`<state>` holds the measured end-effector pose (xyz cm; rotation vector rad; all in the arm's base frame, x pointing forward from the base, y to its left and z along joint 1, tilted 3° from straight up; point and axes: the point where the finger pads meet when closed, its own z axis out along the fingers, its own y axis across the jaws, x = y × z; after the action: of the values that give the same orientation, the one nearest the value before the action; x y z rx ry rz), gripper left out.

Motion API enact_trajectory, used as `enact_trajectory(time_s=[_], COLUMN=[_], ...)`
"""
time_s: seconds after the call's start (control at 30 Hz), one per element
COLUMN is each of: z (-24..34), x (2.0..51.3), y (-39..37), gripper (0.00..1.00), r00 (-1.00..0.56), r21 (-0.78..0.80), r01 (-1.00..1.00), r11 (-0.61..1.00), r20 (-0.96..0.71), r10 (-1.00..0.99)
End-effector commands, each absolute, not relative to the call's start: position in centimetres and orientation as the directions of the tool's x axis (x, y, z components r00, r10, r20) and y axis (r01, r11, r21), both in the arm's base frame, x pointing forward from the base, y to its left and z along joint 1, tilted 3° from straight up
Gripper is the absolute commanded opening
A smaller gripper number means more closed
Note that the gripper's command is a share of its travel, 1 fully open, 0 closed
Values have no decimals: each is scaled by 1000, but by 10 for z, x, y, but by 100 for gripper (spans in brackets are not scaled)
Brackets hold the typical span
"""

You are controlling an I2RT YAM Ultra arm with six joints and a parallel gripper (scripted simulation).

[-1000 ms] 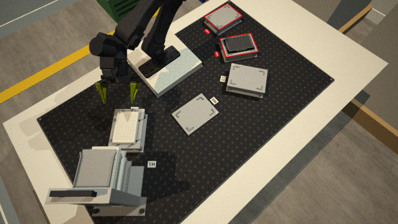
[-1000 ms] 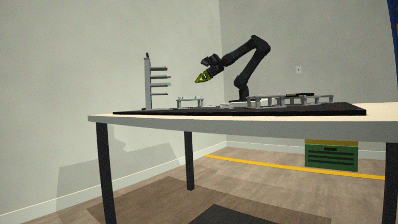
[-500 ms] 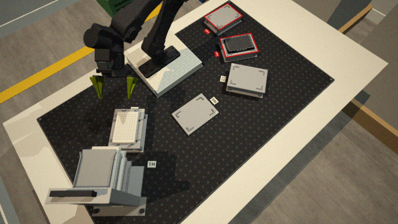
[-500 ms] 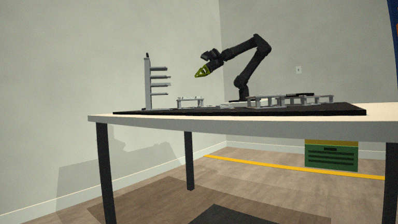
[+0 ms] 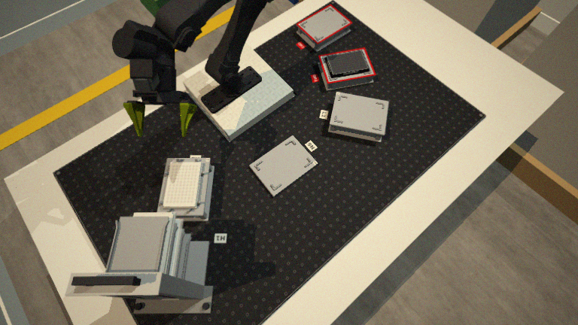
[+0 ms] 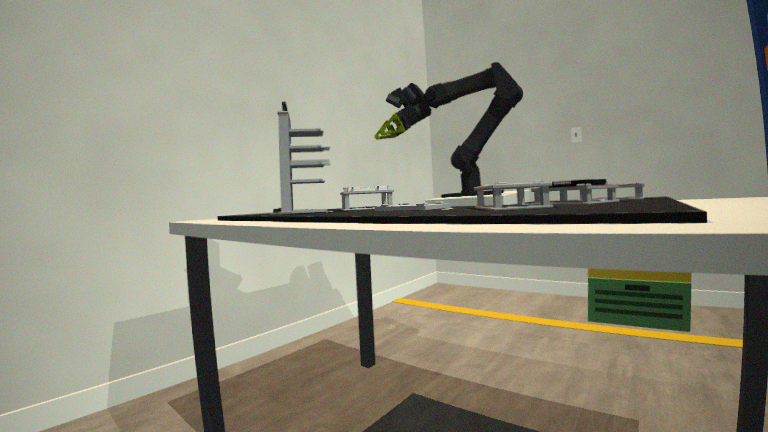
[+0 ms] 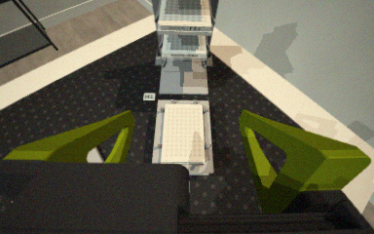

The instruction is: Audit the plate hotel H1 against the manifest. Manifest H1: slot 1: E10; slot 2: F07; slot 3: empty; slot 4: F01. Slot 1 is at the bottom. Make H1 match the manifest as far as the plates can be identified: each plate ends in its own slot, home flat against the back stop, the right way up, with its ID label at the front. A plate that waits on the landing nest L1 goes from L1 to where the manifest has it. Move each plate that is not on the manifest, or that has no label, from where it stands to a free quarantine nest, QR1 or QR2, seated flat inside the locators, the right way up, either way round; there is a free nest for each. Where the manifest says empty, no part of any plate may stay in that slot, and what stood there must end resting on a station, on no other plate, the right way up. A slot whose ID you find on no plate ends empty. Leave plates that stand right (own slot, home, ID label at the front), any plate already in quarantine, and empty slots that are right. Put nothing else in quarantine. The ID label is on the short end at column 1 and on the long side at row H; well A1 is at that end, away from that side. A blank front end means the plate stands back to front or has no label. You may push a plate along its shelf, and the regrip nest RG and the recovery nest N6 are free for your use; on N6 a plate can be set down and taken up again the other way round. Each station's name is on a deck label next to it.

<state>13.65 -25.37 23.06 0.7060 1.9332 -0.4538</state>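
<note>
My gripper (image 5: 161, 133) (image 6: 382, 134) (image 7: 186, 116) is open and empty, high above the mat. A white well plate (image 5: 182, 184) (image 7: 183, 134) lies flat on a raised nest (image 5: 206, 193) (image 6: 367, 196) in front of the plate hotel H1 (image 5: 140, 244) (image 6: 284, 161) (image 7: 185, 19). The gripper hangs above and behind that plate, on the arm's side, tilted toward the hotel. In the wrist view the hotel's upper shelves hold plates, but their labels are too small to read.
A dark plate (image 5: 347, 62) lies in one red-framed quarantine nest; the other red-framed nest (image 5: 323, 24) is empty. The L1 nest (image 5: 358, 114) and the flat N6 nest (image 5: 283, 164) are empty. The arm's base block (image 5: 255, 100) stands at the mat's back.
</note>
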Motion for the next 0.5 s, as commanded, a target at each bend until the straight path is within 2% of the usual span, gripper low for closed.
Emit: enact_trajectory(time_s=[0.0, 0.47], z=[230, 232], x=[138, 179], y=[-248, -225], gripper=[100, 100], r00=[-354, -588], r21=[-1, -137], r01=[637, 416], r11=[771, 899], r20=[-889, -795], r10=[291, 151])
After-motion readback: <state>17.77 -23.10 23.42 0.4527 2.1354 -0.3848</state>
